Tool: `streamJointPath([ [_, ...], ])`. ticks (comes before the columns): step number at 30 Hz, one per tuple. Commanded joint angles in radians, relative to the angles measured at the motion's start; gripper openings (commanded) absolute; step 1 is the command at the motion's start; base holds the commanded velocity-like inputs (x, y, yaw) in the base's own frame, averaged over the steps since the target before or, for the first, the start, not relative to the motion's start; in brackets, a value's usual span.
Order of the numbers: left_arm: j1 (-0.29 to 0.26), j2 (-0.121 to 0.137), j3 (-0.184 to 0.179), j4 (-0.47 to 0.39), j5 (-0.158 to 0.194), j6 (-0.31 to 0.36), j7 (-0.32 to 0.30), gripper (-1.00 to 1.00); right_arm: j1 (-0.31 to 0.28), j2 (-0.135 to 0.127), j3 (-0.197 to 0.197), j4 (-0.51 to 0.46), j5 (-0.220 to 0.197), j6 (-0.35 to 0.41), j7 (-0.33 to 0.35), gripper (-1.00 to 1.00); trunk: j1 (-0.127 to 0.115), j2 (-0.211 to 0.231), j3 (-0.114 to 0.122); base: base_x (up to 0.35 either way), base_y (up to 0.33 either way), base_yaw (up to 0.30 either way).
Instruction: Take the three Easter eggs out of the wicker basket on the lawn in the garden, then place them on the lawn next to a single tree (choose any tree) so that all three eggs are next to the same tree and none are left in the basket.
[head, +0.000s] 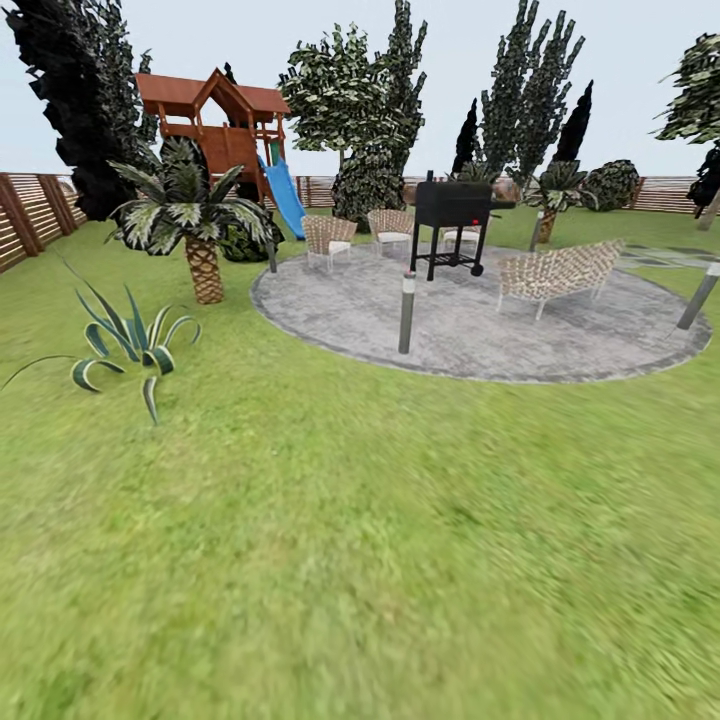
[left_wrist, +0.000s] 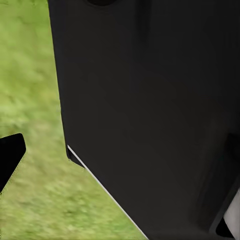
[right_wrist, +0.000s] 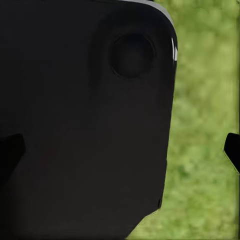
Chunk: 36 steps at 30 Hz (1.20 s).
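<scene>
Garden, one, bounded by a brown slatted fence (head: 30, 215) at far left and along the far side. Lawn (head: 360, 560), one expanse of mottled green grass, filling the near ground and running to the fence. Paved circle (head: 470, 325), one, grey, far centre-right on the lawn. Play tower (head: 215, 125), one, red-brown roofed, with one blue slide (head: 287, 197), far left of centre. Tall dark cypresses behind the paving, several, number uncertain. Tree (head: 345, 100) with blocky pale-flecked foliage, one, far centre; a similar crown (head: 695, 90) at the far right edge. Short palms, two: one (head: 195, 215) left of the paving, one (head: 553, 195) far right. Spiky striped plant (head: 130, 340), one, near left. Wicker chairs, at least three, on the paving; the long one (head: 560, 272) at right. Black grill (head: 452, 215), one, mid-paving. Grey posts, at least two at the paving's rim, the nearest (head: 407, 310) in front. Both wrist views: dark robot body close against blurred grass; whether the fingers are spread or pressed together cannot be told.
</scene>
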Motion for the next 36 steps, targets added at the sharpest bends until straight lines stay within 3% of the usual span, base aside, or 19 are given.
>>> streamJointPath([
  [1, 0.0, 0.001, 0.001, -0.001, 0.001, 0.001, 0.0, 1.0, -0.001, 0.0, 0.021, 0.002, 0.002, -0.005, -0.001, 1.0, 0.001, 0.0, -0.001, 0.334, 0.0, 0.0],
  [36, 0.0, 0.0, 0.001, -0.001, 0.001, 0.001, 0.0, 1.0, -0.001, 0.005, 0.036, 0.001, 0.001, -0.008, -0.001, 1.0, 0.001, 0.0, -0.001, 0.334, 0.0, 0.0],
])
